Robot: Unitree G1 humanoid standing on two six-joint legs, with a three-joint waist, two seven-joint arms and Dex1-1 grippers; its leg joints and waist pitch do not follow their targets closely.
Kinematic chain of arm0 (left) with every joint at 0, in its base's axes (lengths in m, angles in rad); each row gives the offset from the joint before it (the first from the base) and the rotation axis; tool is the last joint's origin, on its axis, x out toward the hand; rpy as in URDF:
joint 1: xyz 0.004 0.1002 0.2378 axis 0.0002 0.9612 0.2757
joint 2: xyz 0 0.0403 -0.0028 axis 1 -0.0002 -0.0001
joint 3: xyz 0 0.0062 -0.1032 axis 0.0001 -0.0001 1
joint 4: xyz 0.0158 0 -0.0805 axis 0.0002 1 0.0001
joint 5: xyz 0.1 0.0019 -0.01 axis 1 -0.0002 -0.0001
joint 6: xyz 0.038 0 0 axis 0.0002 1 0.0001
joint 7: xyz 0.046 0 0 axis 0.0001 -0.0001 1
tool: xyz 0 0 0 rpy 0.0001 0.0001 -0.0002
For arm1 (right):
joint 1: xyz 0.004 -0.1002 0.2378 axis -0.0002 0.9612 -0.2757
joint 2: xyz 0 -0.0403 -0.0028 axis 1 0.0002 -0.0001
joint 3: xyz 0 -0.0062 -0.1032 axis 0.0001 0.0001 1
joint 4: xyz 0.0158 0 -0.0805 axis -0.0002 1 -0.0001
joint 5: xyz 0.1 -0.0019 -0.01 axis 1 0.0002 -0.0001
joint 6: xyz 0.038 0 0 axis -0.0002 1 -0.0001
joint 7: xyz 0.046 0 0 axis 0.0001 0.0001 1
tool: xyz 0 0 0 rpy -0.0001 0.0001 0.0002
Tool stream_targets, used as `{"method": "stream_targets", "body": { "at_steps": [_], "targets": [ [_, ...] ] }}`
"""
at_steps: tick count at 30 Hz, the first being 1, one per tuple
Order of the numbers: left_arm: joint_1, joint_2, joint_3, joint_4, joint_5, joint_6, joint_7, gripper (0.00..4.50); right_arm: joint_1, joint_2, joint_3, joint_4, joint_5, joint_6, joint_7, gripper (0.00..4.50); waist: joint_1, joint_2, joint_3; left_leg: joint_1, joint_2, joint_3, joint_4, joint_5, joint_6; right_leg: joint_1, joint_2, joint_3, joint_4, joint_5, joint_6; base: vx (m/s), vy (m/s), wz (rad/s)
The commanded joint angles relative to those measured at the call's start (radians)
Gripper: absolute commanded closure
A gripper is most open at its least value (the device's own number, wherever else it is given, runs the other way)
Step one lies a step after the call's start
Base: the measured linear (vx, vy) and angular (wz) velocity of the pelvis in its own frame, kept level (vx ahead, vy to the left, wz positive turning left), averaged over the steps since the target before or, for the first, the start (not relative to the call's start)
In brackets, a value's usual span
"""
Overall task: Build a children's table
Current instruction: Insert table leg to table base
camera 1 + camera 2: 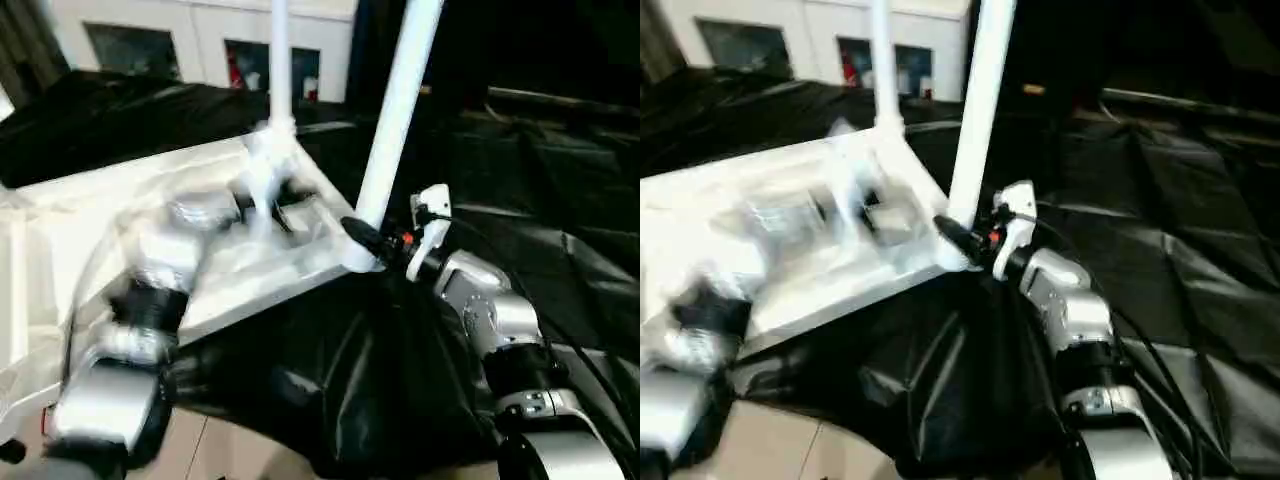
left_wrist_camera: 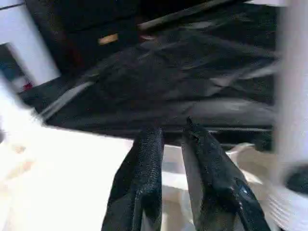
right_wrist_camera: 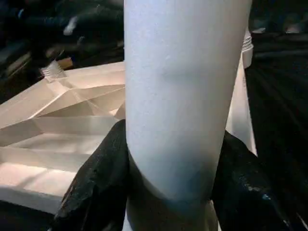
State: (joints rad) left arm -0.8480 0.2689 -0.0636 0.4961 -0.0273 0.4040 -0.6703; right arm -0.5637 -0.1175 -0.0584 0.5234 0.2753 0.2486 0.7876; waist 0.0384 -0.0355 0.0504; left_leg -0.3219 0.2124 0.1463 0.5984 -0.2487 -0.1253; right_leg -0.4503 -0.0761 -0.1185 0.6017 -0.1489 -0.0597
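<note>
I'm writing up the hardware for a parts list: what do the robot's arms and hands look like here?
Both forearms are silver metal segments joined by black bands, rounded and bulky. The right arm carries a white bracket by the wrist, a small orange-red mark beside it and thin black cables along its side. The left arm looks the same, though blurred. The left hand has two black, tapered, rough-textured fingers; the right hand's are black too.
</note>
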Motion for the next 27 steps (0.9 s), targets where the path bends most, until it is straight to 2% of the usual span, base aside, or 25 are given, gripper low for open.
{"method": "stream_targets", "body": {
  "at_steps": [1, 3, 6, 7, 8, 9, 10, 13, 14, 16, 22, 25, 27],
  "targets": [
    [-0.022, -0.021, -0.003, 0.049, 0.019, 0.009, 0.065, 3.60, 0.009, 0.003, 0.020, -0.015, -0.006, 0.015, -0.009, 2.63, 0.007, 0.005, -0.070, -0.028, -0.002, 0.018, -0.058, 0.031, 0.108, 0.106, -0.055, 0.057, -0.066, -0.217, -0.166, 0.000, 0.000, 0.00],
    [-0.041, -0.056, 0.007, 0.046, -0.007, -0.005, 0.074, 3.60, 0.009, 0.004, 0.027, -0.022, -0.006, 0.019, -0.014, 2.63, 0.009, 0.004, -0.073, -0.027, -0.002, 0.017, -0.057, 0.042, 0.112, 0.105, -0.055, 0.057, -0.065, -0.200, -0.166, 0.000, 0.000, 0.00],
    [-0.058, -0.109, 0.014, 0.021, -0.045, -0.015, 0.058, 3.60, 0.008, 0.005, 0.032, -0.025, -0.011, 0.020, -0.018, 2.63, 0.017, 0.004, -0.075, -0.025, 0.003, 0.017, -0.055, 0.066, 0.123, 0.101, -0.058, 0.058, -0.058, -0.143, -0.204, 0.000, 0.000, 0.00],
    [-0.059, -0.126, 0.013, 0.008, -0.053, -0.004, 0.054, 3.60, 0.009, 0.005, 0.033, -0.027, -0.013, 0.020, -0.019, 2.63, 0.020, 0.009, -0.076, -0.027, 0.003, 0.016, -0.053, 0.075, 0.129, 0.101, -0.058, 0.057, -0.053, -0.121, -0.213, 0.000, 0.000, 0.00],
    [-0.059, -0.131, 0.011, 0.005, -0.055, -0.004, 0.052, 3.60, 0.009, 0.005, 0.033, -0.027, -0.013, 0.020, -0.019, 2.63, 0.021, 0.006, -0.076, -0.027, 0.004, 0.016, -0.053, 0.076, 0.133, 0.102, -0.059, 0.057, -0.054, -0.114, -0.215, 0.000, 0.000, 0.00],
    [-0.058, -0.173, 0.004, -0.028, -0.086, -0.007, 0.026, 3.60, 0.012, 0.004, 0.035, -0.032, -0.016, 0.022, -0.020, 2.63, 0.023, 0.007, -0.076, -0.029, 0.003, 0.016, -0.053, 0.080, 0.137, 0.104, -0.059, 0.057, -0.052, -0.107, -0.217, 0.000, 0.000, 0.00],
    [-0.052, -0.209, 0.009, -0.075, -0.142, -0.005, -0.015, 3.60, 0.013, 0.001, 0.035, -0.033, -0.017, 0.023, -0.020, 2.63, 0.024, 0.003, -0.076, -0.030, 0.004, 0.017, -0.052, 0.081, 0.137, 0.105, -0.061, 0.059, -0.051, -0.098, -0.225, 0.000, 0.000, 0.00],
    [-0.034, -0.243, 0.011, -0.163, -0.238, 0.033, -0.085, 3.60, 0.017, -0.007, 0.037, -0.037, -0.017, 0.025, -0.024, 2.63, 0.029, 0.002, -0.078, -0.032, 0.004, 0.017, -0.049, 0.105, 0.153, 0.105, -0.061, 0.058, -0.045, -0.057, -0.249, 0.000, 0.000, 0.00],
    [-0.031, -0.243, 0.009, -0.170, -0.243, 0.036, -0.090, 3.60, 0.018, -0.008, 0.038, -0.038, -0.016, 0.025, -0.025, 2.63, 0.027, 0.002, -0.078, -0.032, 0.004, 0.017, -0.049, 0.102, 0.157, 0.105, -0.059, 0.057, -0.046, -0.058, -0.249, 0.000, 0.000, 0.00],
    [-0.024, -0.237, 0.001, -0.167, -0.227, 0.031, -0.086, 3.60, 0.021, -0.013, 0.039, -0.040, -0.015, 0.025, -0.027, 2.63, 0.023, 0.000, -0.075, -0.035, -0.001, 0.018, -0.050, 0.070, 0.161, 0.109, -0.057, 0.054, -0.056, -0.111, -0.224, 0.000, 0.000, 0.00],
    [-0.037, -0.203, 0.034, -0.088, -0.156, -0.033, 0.013, 3.60, 0.024, -0.021, 0.034, -0.048, -0.017, 0.027, -0.040, 2.63, 0.019, 0.001, -0.073, -0.034, -0.008, 0.019, -0.052, 0.017, 0.128, 0.106, -0.046, 0.048, -0.077, -0.263, -0.124, 0.000, 0.000, 0.00],
    [-0.052, -0.151, 0.033, -0.038, -0.092, -0.099, 0.090, 3.60, 0.011, -0.036, 0.016, -0.036, -0.022, 0.017, -0.065, 2.63, 0.018, -0.002, -0.074, -0.034, -0.007, 0.017, -0.055, 0.007, 0.114, 0.105, -0.045, 0.046, -0.079, -0.283, -0.094, 0.000, 0.000, 0.00],
    [-0.053, -0.125, 0.017, -0.017, -0.060, -0.105, 0.106, 3.60, 0.001, -0.046, 0.004, -0.022, -0.027, 0.011, -0.088, 2.63, 0.020, -0.003, -0.074, -0.030, -0.005, 0.018, -0.055, 0.003, 0.105, 0.100, -0.046, 0.046, -0.080, -0.295, -0.089, 0.000, 0.000, 0.00]
  ]
}}
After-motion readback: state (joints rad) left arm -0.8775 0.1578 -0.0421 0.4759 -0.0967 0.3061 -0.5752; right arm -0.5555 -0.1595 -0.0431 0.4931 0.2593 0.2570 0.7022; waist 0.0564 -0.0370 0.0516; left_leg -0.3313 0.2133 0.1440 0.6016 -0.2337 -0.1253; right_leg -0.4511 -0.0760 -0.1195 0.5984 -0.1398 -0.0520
